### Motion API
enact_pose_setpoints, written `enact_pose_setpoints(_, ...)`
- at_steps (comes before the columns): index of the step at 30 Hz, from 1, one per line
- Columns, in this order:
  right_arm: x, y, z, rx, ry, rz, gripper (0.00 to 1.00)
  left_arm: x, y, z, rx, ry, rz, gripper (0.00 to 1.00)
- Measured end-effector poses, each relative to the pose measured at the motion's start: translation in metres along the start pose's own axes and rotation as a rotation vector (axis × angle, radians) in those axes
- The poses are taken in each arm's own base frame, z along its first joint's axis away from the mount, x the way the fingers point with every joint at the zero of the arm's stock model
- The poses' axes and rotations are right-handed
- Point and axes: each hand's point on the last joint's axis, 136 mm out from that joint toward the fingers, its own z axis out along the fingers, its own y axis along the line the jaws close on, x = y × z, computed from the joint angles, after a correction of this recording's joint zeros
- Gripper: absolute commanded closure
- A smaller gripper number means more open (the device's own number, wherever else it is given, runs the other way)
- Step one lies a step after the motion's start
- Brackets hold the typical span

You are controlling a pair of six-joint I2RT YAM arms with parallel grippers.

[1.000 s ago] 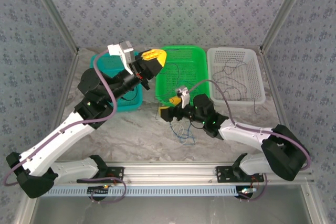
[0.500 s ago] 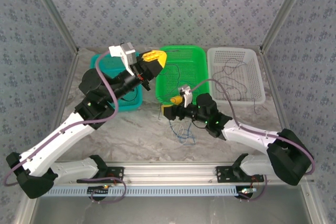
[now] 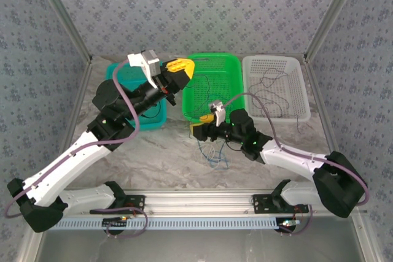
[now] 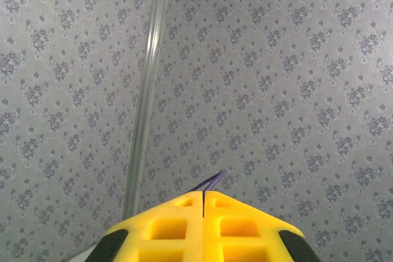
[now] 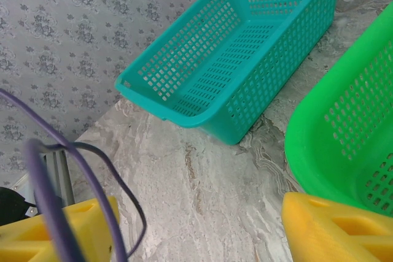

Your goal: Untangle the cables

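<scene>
the left gripper (image 3: 178, 69) hung raised above the gap between the teal basket (image 3: 123, 75) and the green basket (image 3: 230, 65), pointing toward the right wall. in the left wrist view its yellow fingers (image 4: 178, 225) were pressed flat together, and a thin purple-blue strand (image 4: 213, 180) poked out of the seam at their tips, so they were pinched on it. the right gripper (image 3: 201, 125) sat low over the table (image 3: 153, 151), just in front of the green basket's near edge. in the right wrist view its fingers (image 5: 334, 228) stood wide apart, with bare table between them and the teal basket (image 5: 202, 78) and green basket (image 5: 344, 108) beyond. blurred purple-blue wires (image 5: 50, 210) looped across one of those fingers, close to the lens; whether they touched it i could not tell, and they were not clamped. the cables (image 3: 212, 153) lay as a small loose tangle on the table just nearer the arm bases than the right gripper. more thin dark strands lay in the green basket, and others in the white basket (image 3: 295, 72).
</scene>
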Motion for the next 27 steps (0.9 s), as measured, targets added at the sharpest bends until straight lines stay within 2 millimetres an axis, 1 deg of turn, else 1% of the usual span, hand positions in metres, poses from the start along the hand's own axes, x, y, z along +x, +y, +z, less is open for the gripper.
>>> enact_pose_setpoints(8,-0.003,0.0,-0.002,-0.002,-0.008,-0.001,0.28,0.001,0.001,0.001,-0.001,-0.001,-0.001,0.96)
enact_pose_setpoints(10,-0.003,0.0,-0.001,-0.003,-0.011,-0.001,0.3,0.001,0.001,0.002,0.003,-0.003,-0.008,0.96)
enact_pose_setpoints(11,-0.003,-0.001,0.001,-0.004,-0.011,-0.001,0.32,0.002,0.002,0.003,0.004,-0.003,-0.016,0.96)
enact_pose_setpoints(12,-0.001,-0.002,0.002,-0.005,-0.008,0.002,0.36,0.002,0.002,0.004,0.005,-0.005,-0.021,0.96)
enact_pose_setpoints(14,0.004,-0.006,0.008,-0.003,0.006,0.015,0.49,0.004,0.002,0.006,0.009,-0.008,-0.032,0.96)
enact_pose_setpoints(15,0.007,-0.007,0.01,0.0,0.012,0.02,0.54,0.004,0.002,0.007,0.013,-0.012,-0.039,0.96)
enact_pose_setpoints(16,0.009,-0.009,0.012,0.002,0.017,0.028,0.62,0.004,0.002,0.008,0.014,-0.014,-0.043,0.96)
enact_pose_setpoints(20,0.016,-0.014,0.017,0.008,0.033,0.046,0.83,0.002,0.001,0.008,0.018,-0.026,-0.057,0.96)
enact_pose_setpoints(24,0.013,-0.013,0.017,0.007,0.028,0.049,0.93,-0.002,0.0,0.008,0.023,-0.042,-0.061,0.96)
enact_pose_setpoints(26,0.014,-0.015,0.018,0.019,0.037,0.045,1.0,-0.002,0.001,0.008,0.019,-0.043,-0.061,0.96)
enact_pose_setpoints(27,0.015,-0.017,0.018,0.037,0.046,0.05,1.0,-0.002,0.002,0.008,0.015,-0.044,-0.061,0.96)
